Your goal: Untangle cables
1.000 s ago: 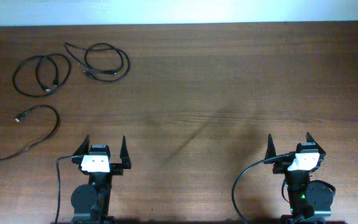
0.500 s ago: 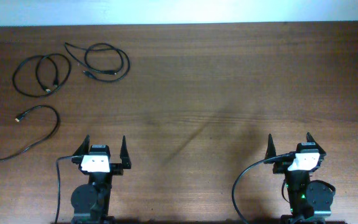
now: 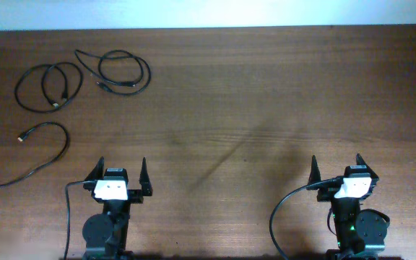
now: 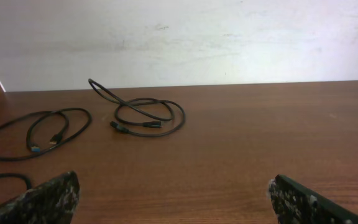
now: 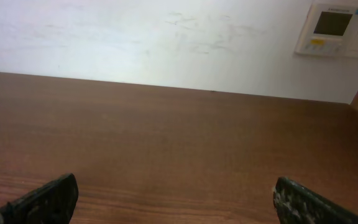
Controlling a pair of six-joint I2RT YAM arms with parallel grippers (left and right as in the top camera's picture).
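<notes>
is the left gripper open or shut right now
Open. In the overhead view the left gripper has its fingers spread wide, and its wrist view shows nothing held between them.

Three black cables lay on one wooden counter point(image 3: 266, 87): a looped cable point(image 3: 149, 72), a double-coiled cable point(image 3: 16, 91) and a long trailing cable point(image 3: 67, 139). Two end effectors stood at the near edge, the left end effector point(image 3: 122, 162) and the right end effector point(image 3: 336, 159), each with two fingers. One wall panel point(image 5: 333, 30) hung behind.
</notes>
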